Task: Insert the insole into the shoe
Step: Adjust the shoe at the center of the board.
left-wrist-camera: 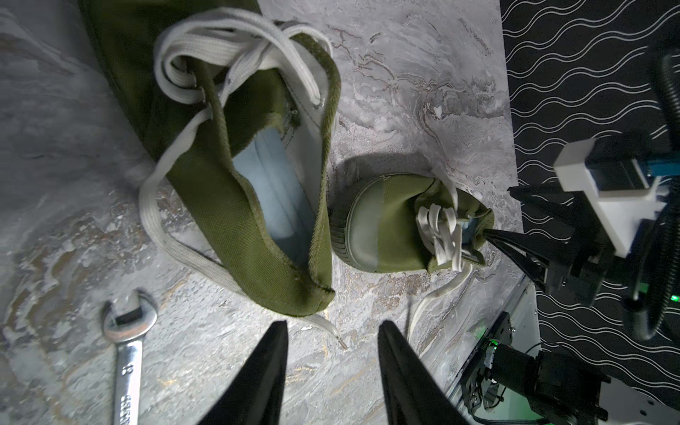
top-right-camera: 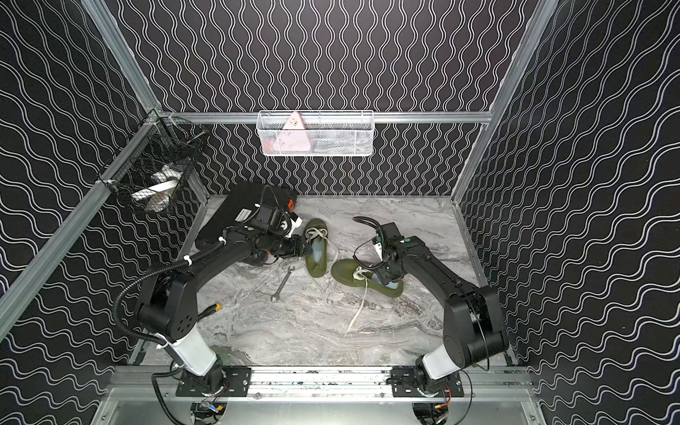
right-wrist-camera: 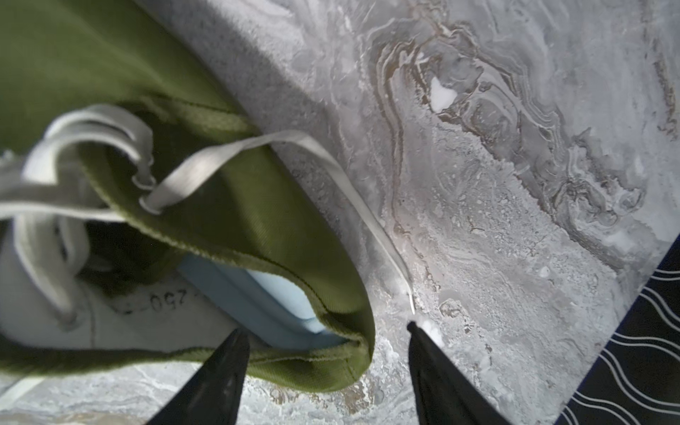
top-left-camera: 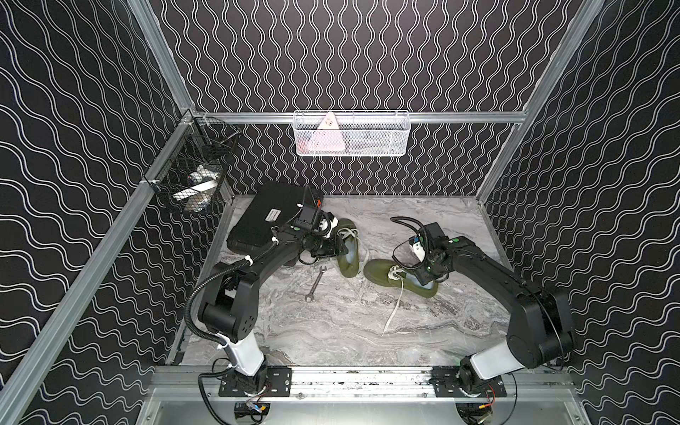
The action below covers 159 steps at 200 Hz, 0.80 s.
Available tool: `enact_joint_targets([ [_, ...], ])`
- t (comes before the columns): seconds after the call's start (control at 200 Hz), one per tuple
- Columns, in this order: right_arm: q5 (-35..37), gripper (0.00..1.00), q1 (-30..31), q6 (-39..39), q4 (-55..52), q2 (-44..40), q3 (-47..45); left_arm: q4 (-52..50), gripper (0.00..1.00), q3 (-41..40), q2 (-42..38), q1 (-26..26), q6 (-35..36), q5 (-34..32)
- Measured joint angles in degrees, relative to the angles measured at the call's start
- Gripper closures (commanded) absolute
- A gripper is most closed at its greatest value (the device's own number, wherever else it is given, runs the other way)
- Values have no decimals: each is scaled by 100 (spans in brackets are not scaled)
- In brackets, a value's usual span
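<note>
On the marbled tabletop (top-left-camera: 331, 331), toward its back half, two olive canvas shoes lie just beside each other. The far shoe (top-left-camera: 347, 250) has a light-blue insole (left-wrist-camera: 272, 191) down inside it. The near shoe (top-left-camera: 382, 274) holds a second insole (right-wrist-camera: 272, 298), whose heel end sits against the heel wall.

Left gripper (left-wrist-camera: 331, 331): jaws apart, nothing between them, just short of the far shoe's heel, with a loose lace end lying at its tips. Right gripper (right-wrist-camera: 323, 327): released too, straddling the near shoe's heel, one finger over the opening and the other outside above the tabletop.

Risks, as we judge them:
- Neither shoe is pinned, so a push on either insole could slide the light canvas shoe rather than seat the insole.
- The second insole looks tilted on one edge. Pressing it there may buckle it or leave it riding up the wall.
- Loose laces near both sets of tips could snag and drag a shoe.
- A finger could catch the soft heel rim and fold it inward.

Count: two shoes, two insoles, two grippers, one wrench (top-left-camera: 315, 283), one black case (top-left-camera: 265, 217), two wire baskets (white (top-left-camera: 351, 134), black (top-left-camera: 191, 173)).
</note>
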Motion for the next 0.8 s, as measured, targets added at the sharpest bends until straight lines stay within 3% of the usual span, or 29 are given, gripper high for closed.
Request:
enact_joint_targets([
  [0.17,-98,30,127,-101,20,310,-4,4,54,-61,2,35,0,0],
  [0.265,-184,36,129,-94,-20,828,339,26,54,-107,2,76,-2,0],
  [0.34,-275,49,131,-85,11,1193,662,15,54,-127,4,96,-4,-17],
  [0.53,-363,100,129,116,-85,1537,1021,7,54,-127,79,188,7,-24],
  [0.796,-501,100,98,831,-485,1381,1211,15,54,-46,192,254,7,-20],
])
